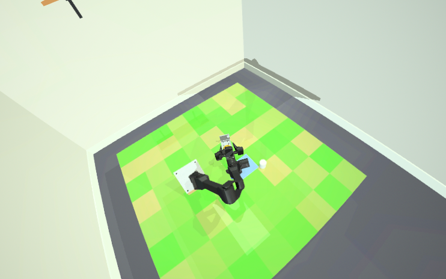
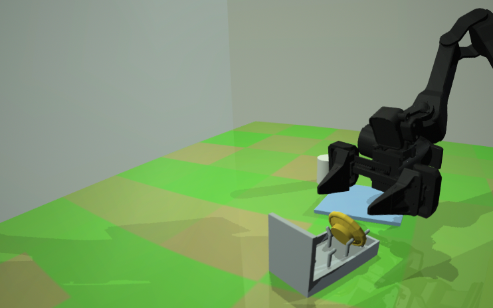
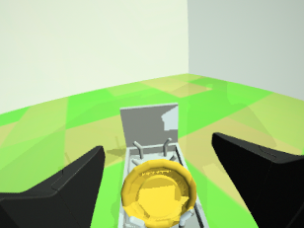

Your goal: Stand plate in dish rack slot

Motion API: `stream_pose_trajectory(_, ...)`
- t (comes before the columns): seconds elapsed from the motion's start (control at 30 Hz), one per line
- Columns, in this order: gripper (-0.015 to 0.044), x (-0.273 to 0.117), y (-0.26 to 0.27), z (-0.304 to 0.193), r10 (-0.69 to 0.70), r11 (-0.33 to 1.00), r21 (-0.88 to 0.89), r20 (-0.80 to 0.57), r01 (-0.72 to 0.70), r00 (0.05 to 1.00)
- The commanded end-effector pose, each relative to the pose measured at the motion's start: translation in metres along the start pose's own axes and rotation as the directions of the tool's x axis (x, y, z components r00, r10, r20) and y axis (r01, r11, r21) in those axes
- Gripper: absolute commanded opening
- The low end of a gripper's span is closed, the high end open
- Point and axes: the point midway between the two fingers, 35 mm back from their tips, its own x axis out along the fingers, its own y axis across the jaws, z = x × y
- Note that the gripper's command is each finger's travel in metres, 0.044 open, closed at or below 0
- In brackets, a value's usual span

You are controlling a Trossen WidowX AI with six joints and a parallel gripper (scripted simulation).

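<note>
The stiff, smooth-looking plate (image 2: 346, 228) leans tilted among the rack (image 2: 319, 252) rails at lower centre, best gripped by its rim, below the released, empty tool (image 2: 353, 198).

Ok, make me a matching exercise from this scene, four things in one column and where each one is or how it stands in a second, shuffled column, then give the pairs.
Column one:
1. plate
2. gripper
3. white cylinder
4. blue mat

Column two:
A. flat on the floor, under the gripper
B. tilted among the pegs of the dish rack
C. open, raised, holding nothing
D. upright on the floor beyond the mat

Pairs: 1-B, 2-C, 3-D, 4-A
</note>
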Motion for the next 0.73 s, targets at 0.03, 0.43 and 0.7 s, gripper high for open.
stream_pose_trajectory(0.03,0.0400,-0.004,-0.001,0.053,-0.004,1.000,-0.002,-0.001,0.004,1.000)
stream_pose_trajectory(0.43,0.0400,-0.004,-0.003,0.087,0.027,0.995,0.102,-0.052,-0.021,0.998)
stream_pose_trajectory(0.7,0.0400,-0.001,0.007,0.088,0.112,0.951,0.307,-0.205,-0.045,0.972)
